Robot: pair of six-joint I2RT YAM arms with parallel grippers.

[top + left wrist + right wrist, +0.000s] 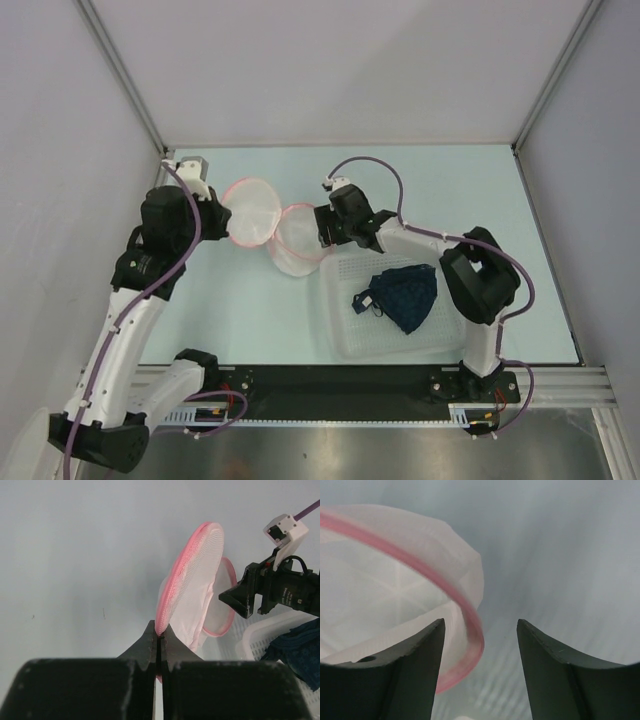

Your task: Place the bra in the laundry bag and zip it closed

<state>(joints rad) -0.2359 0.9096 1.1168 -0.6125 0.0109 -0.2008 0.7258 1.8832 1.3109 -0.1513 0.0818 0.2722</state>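
We see the pale table [450, 190] filling the middle of the overhead view. At its lower right sits the white perforated basket [345, 335], and the bra [405, 293] lies crumpled inside it, toward the right side. Up and left of the basket, near the centre of the frame, the laundry bag [275, 228] is open, its two pink-rimmed halves spread apart. The left gripper [159, 636] is clenched on the rim of the half nearer the frame's left, holding it on edge. The right gripper [480, 630] is released, its fingers spread with the other half's rim between them.
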